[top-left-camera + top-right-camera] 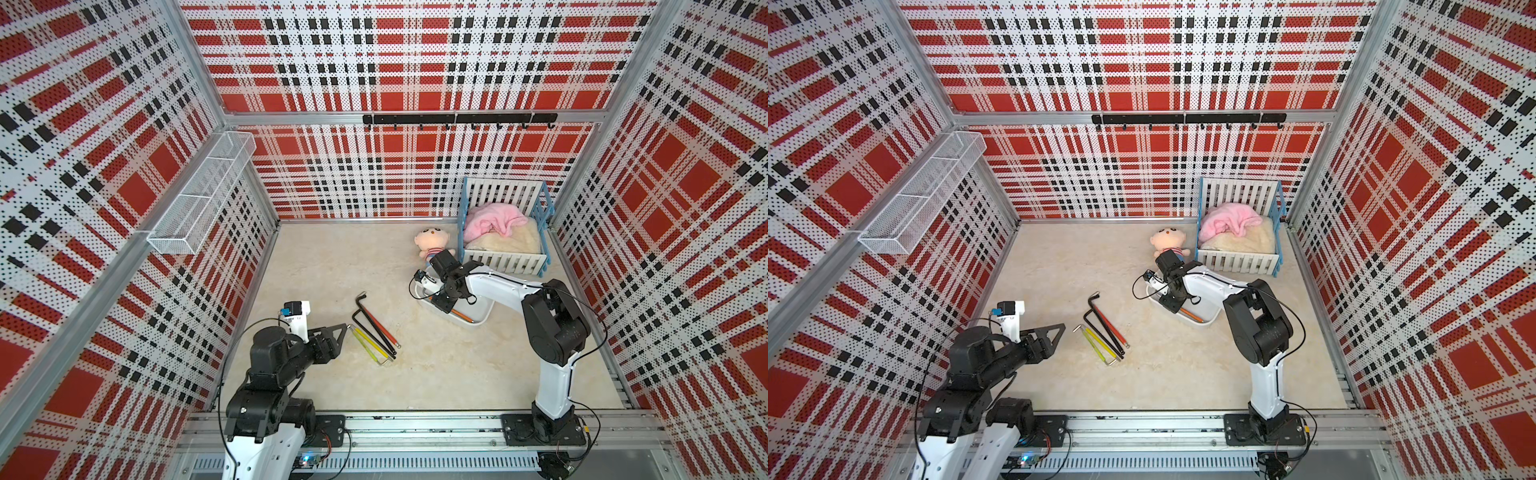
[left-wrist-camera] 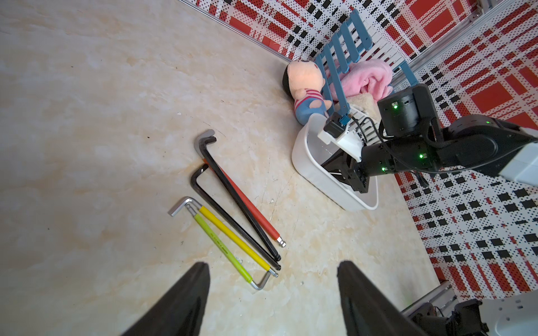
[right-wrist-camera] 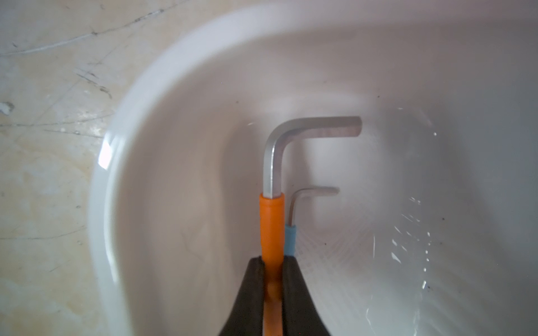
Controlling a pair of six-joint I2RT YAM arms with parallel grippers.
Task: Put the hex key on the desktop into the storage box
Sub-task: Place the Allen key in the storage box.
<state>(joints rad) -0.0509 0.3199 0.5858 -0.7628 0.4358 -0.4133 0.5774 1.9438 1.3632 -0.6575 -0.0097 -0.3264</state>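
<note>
Several hex keys lie in a bundle on the cream desktop (image 1: 324,266): a red-sleeved one (image 2: 247,203), two black ones (image 2: 233,200), a yellow one (image 2: 233,235) and a green one (image 2: 221,247). In both top views they lie just right of my left gripper (image 1: 344,328) (image 1: 1062,328). That gripper (image 2: 272,266) is open with nothing between its fingers. My right gripper (image 3: 273,261) (image 1: 446,307) reaches down into the white storage box (image 1: 478,322) (image 3: 139,116), shut on an orange-sleeved hex key (image 3: 272,221). A thin blue-sleeved key (image 3: 290,232) lies beside it in the box.
A blue-framed toy crib (image 1: 505,257) with a pink blanket (image 1: 494,222) stands at the back right. A plush doll (image 1: 428,243) sits just behind the box. A wire-mesh basket (image 1: 199,199) hangs on the left wall, a black hook rail (image 1: 457,119) on the back wall.
</note>
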